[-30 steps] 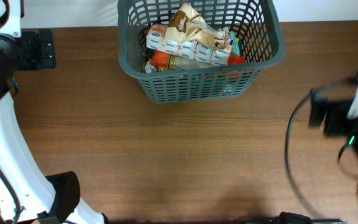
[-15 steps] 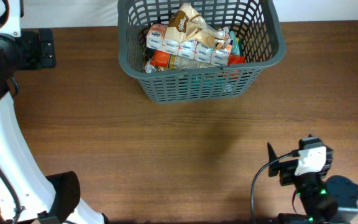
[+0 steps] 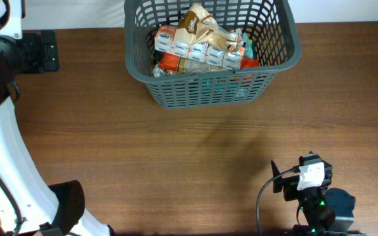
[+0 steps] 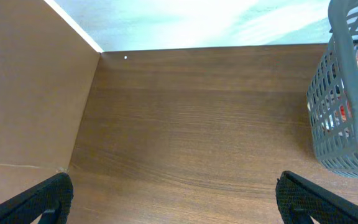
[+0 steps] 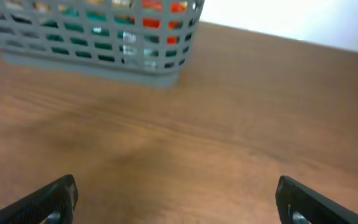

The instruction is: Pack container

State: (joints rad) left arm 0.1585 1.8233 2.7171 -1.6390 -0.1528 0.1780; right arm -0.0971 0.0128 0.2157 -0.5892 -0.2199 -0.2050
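My left gripper [image 4: 173, 194] is spread wide with nothing between its fingers; my right gripper [image 5: 176, 194] is spread just as wide and equally bare; under both lies only the brown wood-grain table [image 3: 176, 164].

The large dark grey plastic basket [image 3: 212, 56], rectangular with lattice-slotted sides and a thick rolled rim, is the thing that matters; from my left gripper it lies off to the right, its slotted end wall [image 4: 344, 106] at the edge of that wrist view; from my right gripper it lies ahead and to the left, well apart, its near long wall [image 5: 98, 37] facing me broadside. Its long axis runs across my front, from one arm's side towards the other.

It already holds a row of small white and blue cartons [image 3: 199, 47] and a crumpled brown bag [image 3: 199, 23] piled on top.

I judge the left gripper somewhat farther, meeting the short end; the right would reach over the long wall, the easier way in from above.
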